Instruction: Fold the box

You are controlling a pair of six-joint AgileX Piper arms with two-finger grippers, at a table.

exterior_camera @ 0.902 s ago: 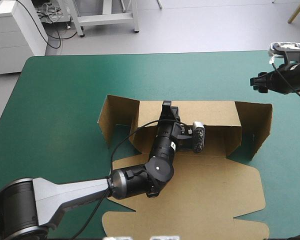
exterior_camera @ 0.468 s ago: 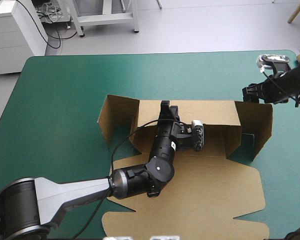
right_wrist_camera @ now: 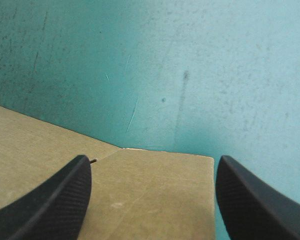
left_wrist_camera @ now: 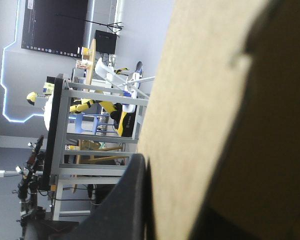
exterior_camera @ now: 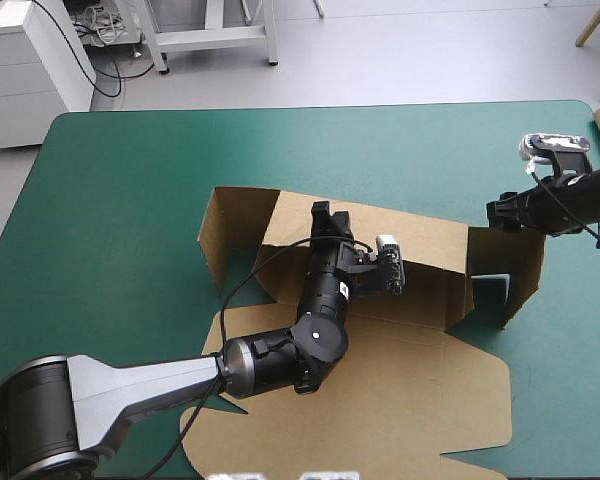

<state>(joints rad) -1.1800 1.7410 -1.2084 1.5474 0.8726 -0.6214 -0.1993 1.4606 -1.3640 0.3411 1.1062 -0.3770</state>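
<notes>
- High view: box (exterior_camera: pixel 380 380) lies right of centre on the teal-green cover (exterior_camera: pixel 130 200), with its base sheet flat toward the near edge and its rear wall and both end flaps raised.
- My left gripper (exterior_camera: pixel 325 212) is clamped on the rear wall's top edge, left of its middle. My right gripper (exterior_camera: pixel 497 213) is at the box's far right corner, near the table's right edge.
- Left wrist view: brown board fills most of it, tight against one black finger (left_wrist_camera: pixel 132 200). Grip is closed on the board.
- Right wrist view: my fingers (right_wrist_camera: pixel 50 200) stand wide apart, holding nothing. The wall's top corner lies between them, with bare cover ahead.
</notes>
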